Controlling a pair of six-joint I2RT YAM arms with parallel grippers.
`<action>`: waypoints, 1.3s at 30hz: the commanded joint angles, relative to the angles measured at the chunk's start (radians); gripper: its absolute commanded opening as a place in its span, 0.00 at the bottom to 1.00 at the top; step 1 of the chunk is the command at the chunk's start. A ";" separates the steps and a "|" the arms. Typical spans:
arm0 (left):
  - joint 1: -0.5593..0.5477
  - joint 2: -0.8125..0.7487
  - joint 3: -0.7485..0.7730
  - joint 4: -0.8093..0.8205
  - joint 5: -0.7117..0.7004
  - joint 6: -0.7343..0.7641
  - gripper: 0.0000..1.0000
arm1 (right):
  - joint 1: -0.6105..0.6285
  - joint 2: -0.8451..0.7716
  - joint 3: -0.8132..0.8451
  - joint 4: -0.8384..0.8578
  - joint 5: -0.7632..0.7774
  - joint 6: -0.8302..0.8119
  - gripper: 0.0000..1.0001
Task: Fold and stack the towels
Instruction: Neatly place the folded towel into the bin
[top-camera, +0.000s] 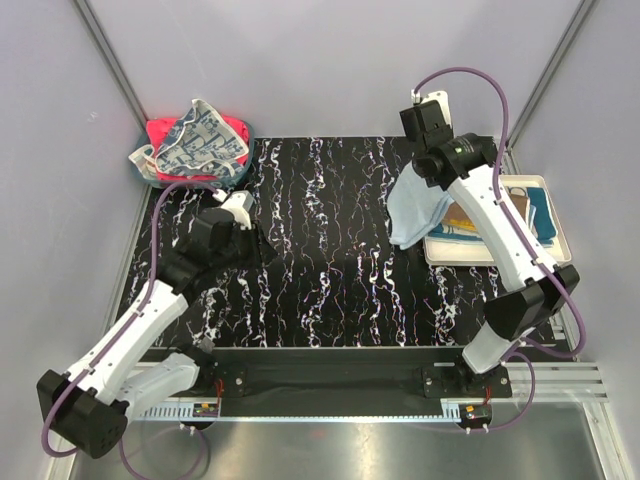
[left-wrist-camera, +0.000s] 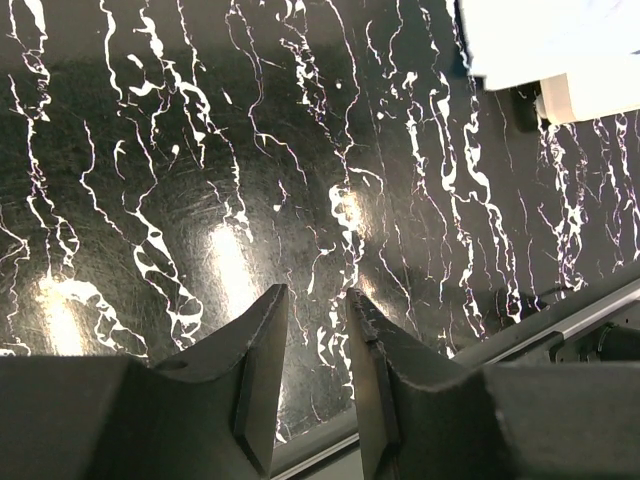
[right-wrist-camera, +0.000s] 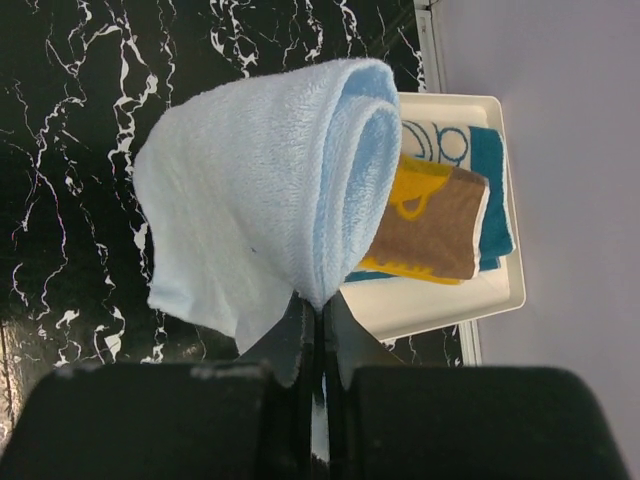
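Your right gripper (right-wrist-camera: 320, 308) is pinched tight on the blue towel (right-wrist-camera: 260, 190), which hangs limp at the edge of the tray (right-wrist-camera: 500, 300). It looks light, soft and floppy, so grip a folded edge. Your left gripper (left-wrist-camera: 315, 300) hovers over the table (left-wrist-camera: 200, 150), jaws apart and empty.

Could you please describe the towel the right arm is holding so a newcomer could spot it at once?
Start at the black marbled table and go to the cream tray on its right edge. Hanging at the tray's left side, pinched in the shut right gripper, is the light blue towel. It alone is plain pale blue and held up.
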 joint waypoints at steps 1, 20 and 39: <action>0.007 0.010 0.030 0.019 0.038 0.013 0.35 | -0.007 0.020 0.104 0.003 0.033 -0.058 0.00; 0.015 0.031 0.014 0.031 0.066 0.010 0.34 | -0.022 0.088 0.389 -0.103 0.049 -0.128 0.00; 0.016 0.051 -0.008 0.044 0.092 0.004 0.34 | -0.433 0.040 0.124 0.041 -0.233 -0.040 0.00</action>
